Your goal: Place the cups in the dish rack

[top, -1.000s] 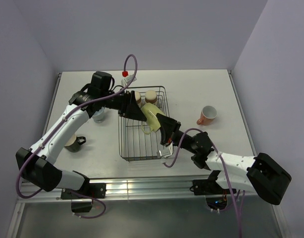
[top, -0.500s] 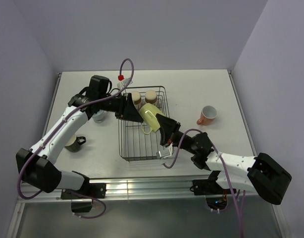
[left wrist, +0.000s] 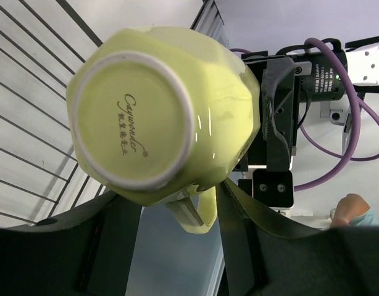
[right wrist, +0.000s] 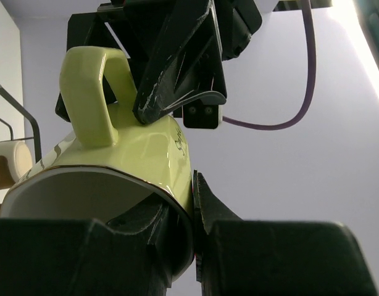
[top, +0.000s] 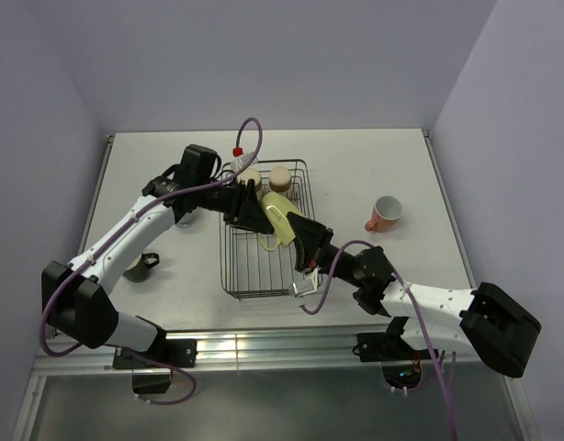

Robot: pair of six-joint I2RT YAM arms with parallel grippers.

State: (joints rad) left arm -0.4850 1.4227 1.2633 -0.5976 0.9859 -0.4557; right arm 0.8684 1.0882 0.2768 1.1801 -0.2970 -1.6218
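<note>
— Where is the pale yellow mug (top: 278, 219) at this moment?

— It is over the dish rack (top: 250, 276), above the right part of it, between the two arms. It lies tilted. Its bottom looks toward the left arm and its mouth toward the right arm. The handle points to the near edge of the surface (top: 355, 165).

— Which arm holds it?

— The right pincer (right wrist: 188, 206). Its fingers are pressed together on the rim, one inside the mouth and one outside, so it is pinching the wall of the mug.

— And the left pincer (left wrist: 177, 200)?

— That one is spread. One finger stands on each side of the handle, close to the body of the mug. Whether they really press on the handle, I cannot tell. In its own camera there is a gap on at least one side.

— Does the mug touch the wires below?

— No, it is held up clear of them.

— What else is inside the rack?

— A tan tumbler (top: 252, 177) and a second tan tumbler (top: 280, 176), side by side at the far end.

— And outside the rack?

— A salmon-pink mug (top: 385, 212) is on the surface to the right, well apart from the rack. A black mug (top: 135, 266) is on the left side, just beside the left arm.
</note>
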